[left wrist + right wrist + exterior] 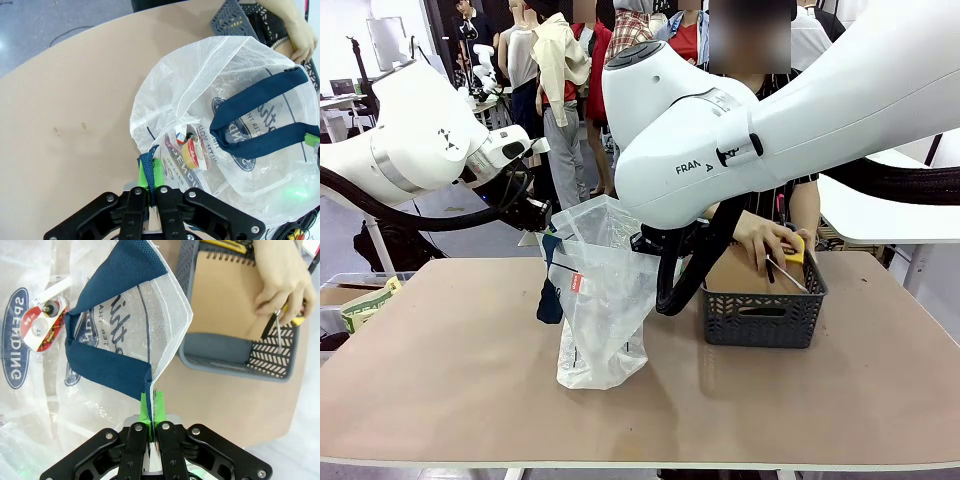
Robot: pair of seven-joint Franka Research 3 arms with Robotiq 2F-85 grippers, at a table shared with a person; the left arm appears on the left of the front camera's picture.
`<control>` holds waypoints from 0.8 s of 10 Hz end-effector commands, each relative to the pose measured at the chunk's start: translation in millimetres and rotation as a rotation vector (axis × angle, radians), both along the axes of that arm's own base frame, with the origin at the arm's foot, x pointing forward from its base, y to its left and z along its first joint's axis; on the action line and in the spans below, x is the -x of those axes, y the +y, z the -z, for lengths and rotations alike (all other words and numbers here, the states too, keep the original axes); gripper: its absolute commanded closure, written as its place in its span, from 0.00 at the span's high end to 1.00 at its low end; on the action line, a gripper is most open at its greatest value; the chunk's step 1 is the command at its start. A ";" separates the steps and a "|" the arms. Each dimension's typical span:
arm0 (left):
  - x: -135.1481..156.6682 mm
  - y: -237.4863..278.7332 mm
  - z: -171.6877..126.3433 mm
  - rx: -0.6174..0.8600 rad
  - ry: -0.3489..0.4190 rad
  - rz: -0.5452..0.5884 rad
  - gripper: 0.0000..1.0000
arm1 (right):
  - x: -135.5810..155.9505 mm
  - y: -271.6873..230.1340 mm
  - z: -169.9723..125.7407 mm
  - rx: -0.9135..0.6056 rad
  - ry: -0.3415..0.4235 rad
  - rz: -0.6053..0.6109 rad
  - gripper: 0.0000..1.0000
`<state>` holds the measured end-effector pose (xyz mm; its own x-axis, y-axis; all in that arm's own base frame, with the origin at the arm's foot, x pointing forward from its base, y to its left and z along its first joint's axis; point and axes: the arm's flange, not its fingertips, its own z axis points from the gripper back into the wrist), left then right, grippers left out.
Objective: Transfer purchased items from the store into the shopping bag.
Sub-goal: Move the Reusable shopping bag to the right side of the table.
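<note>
Front view, read from the left: holding-the-bag-open step, judging by the poses. Left of the shopping bag (pixel 605 300), left arm (pixel 420 150) bent down toward the rim. In the left wrist view, left gripper (pixel 151 172) clenched on a strip of the bag's dark trim, green pads (pixel 147 175) pressed flat together over the fabric. Inside the bag, low down, a roll of tape with red-and-white markings.

At the bag's right rim, right gripper (pixel 152 405) likewise pinched tight on the dark handle (pixel 110 340) and the clear film beside it, wrist tipped downward, big white right arm (pixel 720 130) crossing in from picture right. Bag upright, mouth spread between the two grips.

Right of the bag, just beside it, a dark grey basket (pixel 763 310) holding a brown spiral notebook (pixel 225 295). Person's hand (pixel 765 240) down in that basket, at a flat yellow piece (pixel 794 250) and some thin rod-like thing, too small to name.

Next, probably: hold both pinches firm and the mouth wide and steady for whatever comes over from the basket. No slackening, and no pulling apart hard enough to tear or tip the bag.
</note>
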<state>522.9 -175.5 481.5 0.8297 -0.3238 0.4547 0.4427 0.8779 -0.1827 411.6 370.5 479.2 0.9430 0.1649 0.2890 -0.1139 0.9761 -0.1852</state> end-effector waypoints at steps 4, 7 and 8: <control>-0.5 1.5 -0.3 0.001 -0.001 -0.003 0.00 | 1.7 -2.4 1.2 0.006 -0.001 0.003 0.00; -0.5 1.5 -0.3 0.001 -0.001 -0.003 0.00 | 1.7 -2.4 1.2 0.006 -0.001 0.003 0.00; -0.5 1.5 -0.3 0.001 -0.001 -0.003 0.00 | 1.7 -2.4 1.2 0.006 -0.001 0.003 0.00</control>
